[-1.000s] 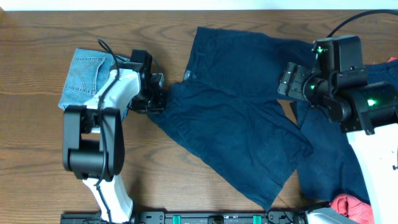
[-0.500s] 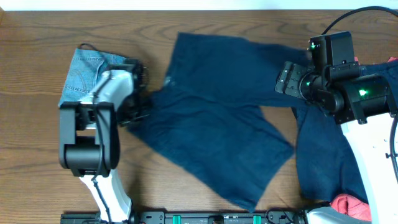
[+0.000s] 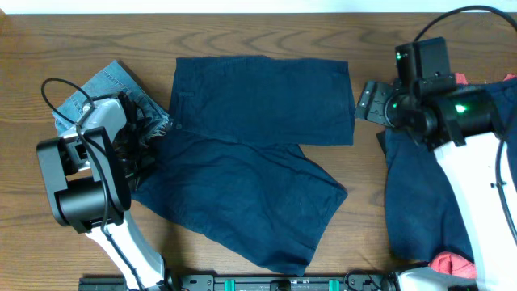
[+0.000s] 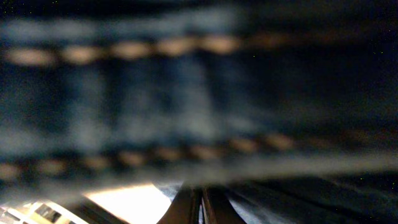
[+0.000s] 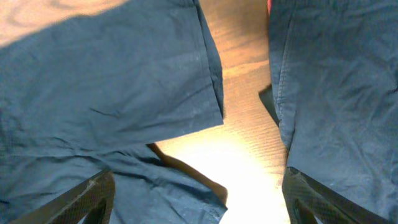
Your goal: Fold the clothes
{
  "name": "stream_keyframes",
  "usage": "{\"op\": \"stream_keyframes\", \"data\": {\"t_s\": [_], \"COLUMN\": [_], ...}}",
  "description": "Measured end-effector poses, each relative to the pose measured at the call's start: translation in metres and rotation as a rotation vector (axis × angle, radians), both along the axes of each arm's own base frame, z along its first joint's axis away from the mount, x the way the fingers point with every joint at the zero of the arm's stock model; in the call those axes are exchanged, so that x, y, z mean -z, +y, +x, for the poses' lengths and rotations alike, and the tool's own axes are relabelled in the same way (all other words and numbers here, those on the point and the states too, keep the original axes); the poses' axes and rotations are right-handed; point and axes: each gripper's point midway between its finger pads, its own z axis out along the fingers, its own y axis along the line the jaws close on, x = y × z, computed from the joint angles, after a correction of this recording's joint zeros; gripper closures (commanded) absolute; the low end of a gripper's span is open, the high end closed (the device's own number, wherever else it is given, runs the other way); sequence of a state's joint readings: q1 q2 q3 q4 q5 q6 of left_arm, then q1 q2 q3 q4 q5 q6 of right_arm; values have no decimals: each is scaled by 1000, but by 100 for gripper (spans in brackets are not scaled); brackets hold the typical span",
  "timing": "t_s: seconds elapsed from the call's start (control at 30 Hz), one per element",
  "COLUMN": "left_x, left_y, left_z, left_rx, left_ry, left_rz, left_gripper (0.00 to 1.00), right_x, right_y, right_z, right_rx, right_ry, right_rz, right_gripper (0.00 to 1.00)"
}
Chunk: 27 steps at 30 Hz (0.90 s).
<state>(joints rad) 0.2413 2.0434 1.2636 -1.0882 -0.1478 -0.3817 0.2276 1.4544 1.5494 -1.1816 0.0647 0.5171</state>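
Navy shorts (image 3: 242,162) lie spread flat on the middle of the wooden table, one leg toward the right and one toward the front. My left gripper (image 3: 149,133) is at their left waistband edge, shut on the fabric. The left wrist view is a blur of stitched seam with the fingers (image 4: 202,208) pressed together. My right gripper (image 3: 367,103) is open and empty, hovering over bare table just right of the upper leg's hem. Its fingers (image 5: 199,205) straddle the gap between the shorts (image 5: 112,81) and another dark garment (image 5: 336,93).
Folded light-blue jeans (image 3: 89,101) lie at the far left, partly under my left arm. A second navy garment (image 3: 420,202) lies at the right under my right arm, with a red cloth (image 3: 452,267) at the front right corner.
My left gripper has dragged the navy shorts well to the left and they have flattened out. My right gripper has stayed near the same spot, now clear of the shorts.
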Motion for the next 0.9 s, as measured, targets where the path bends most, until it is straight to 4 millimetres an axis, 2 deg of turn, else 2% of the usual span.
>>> {"op": "stream_keyframes", "data": {"t_s": [0.1, 0.2, 0.27, 0.37, 0.5, 0.6, 0.63, 0.7, 0.77, 0.9], "left_x": [-3, -18, -35, -69, -106, -120, -122, -119, -114, -93], "left_y": [-13, -33, -45, -64, -80, -77, -74, -64, -53, -27], "left_z": [4, 9, 16, 33, 62, 85, 92, 95, 94, 98], "left_rx": [29, 86, 139, 226, 305, 324, 324, 314, 295, 226], "left_ry": [-31, -81, -146, -293, -512, -629, -656, -656, -634, -599], "left_rz": [-68, -116, -127, -126, -103, -52, -32, 4, 27, 51], "left_gripper": [94, 94, 92, 79, 79, 81, 89, 91, 94, 94], "right_x": [14, 16, 14, 17, 41, 68, 79, 94, 101, 102], "right_y": [1, 3, 4, 5, 6, 9, 10, 12, 13, 14], "right_z": [6, 13, 16, 19, 26, 31, 32, 32, 29, 28], "right_rx": [-5, -10, -9, -9, -13, -20, -23, -27, -29, -38], "right_ry": [38, 27, 14, 16, 81, 161, 191, 239, 271, 278], "right_rz": [-11, -9, -7, -7, -23, -35, -35, -35, -36, -34], "right_gripper": [16, 14, 14, 16, 21, 24, 25, 25, 24, 23]}}
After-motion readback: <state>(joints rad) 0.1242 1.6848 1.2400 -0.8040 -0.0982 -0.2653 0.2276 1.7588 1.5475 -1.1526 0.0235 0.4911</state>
